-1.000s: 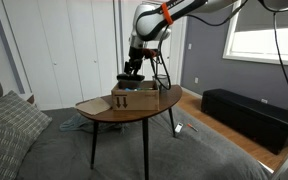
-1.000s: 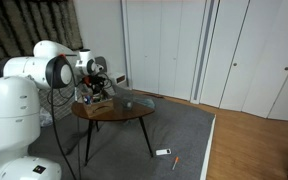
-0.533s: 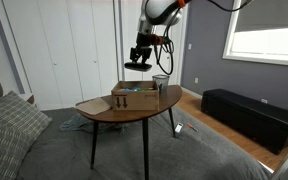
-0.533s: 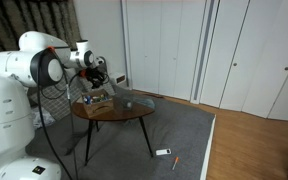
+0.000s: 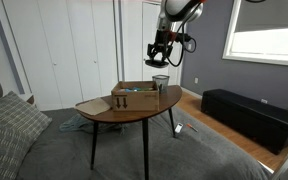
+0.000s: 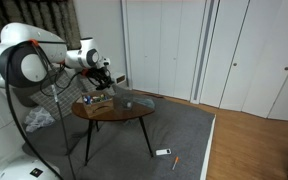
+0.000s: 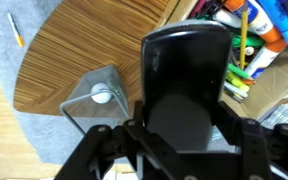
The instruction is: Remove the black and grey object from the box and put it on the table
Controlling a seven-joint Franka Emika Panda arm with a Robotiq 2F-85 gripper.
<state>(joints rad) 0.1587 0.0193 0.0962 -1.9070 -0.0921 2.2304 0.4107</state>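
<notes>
In an exterior view the gripper (image 5: 161,50) is hovering high over the table (image 5: 99,111), past the box (image 5: 134,96), above a mesh cup (image 5: 160,82). In an exterior view the gripper (image 6: 104,72) is showing too small to read the jaws. In the wrist view the jaws are clamping the black and grey object (image 7: 184,80), partly closed on its sides, its long axis running up-frame, with bare tabletop lying to its left

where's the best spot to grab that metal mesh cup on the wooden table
Probably from above, pinching two opposite walls of the metal mesh cup just below its rim: it stands upright, mouth open upward, and the brown cardboard box stands near one side, which may crowd a sideways approach.
</notes>
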